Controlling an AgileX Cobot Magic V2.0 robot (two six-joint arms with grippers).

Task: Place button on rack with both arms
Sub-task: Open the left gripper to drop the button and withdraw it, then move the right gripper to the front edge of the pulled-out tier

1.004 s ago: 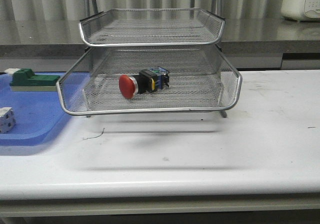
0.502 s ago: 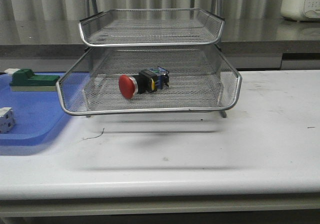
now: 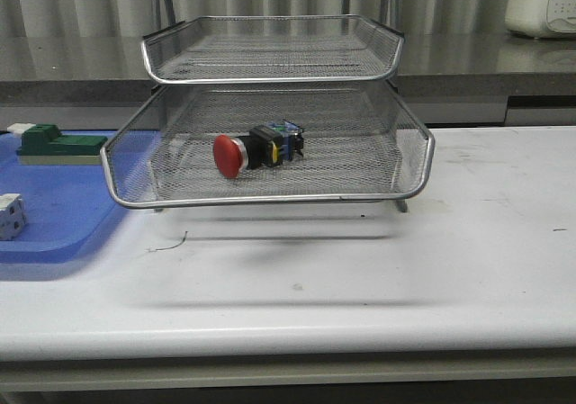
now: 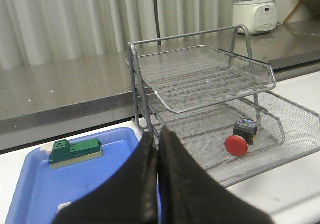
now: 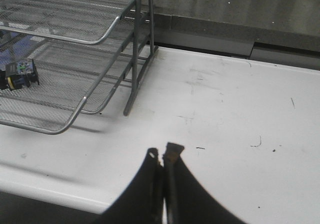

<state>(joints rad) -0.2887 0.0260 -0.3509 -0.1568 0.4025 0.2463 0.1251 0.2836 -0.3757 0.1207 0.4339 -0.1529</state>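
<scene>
The button, with a red cap, black body and blue-and-yellow rear, lies on its side in the lower visible tier of the silver wire rack. It also shows in the left wrist view and partly in the right wrist view. My left gripper is shut and empty, held back from the rack over the blue tray. My right gripper is shut and empty, above the white table to the right of the rack. Neither arm shows in the front view.
A flat blue tray lies left of the rack, holding a green block and a small white cube. A white appliance stands on the grey counter behind. White tabletop spreads right of the rack.
</scene>
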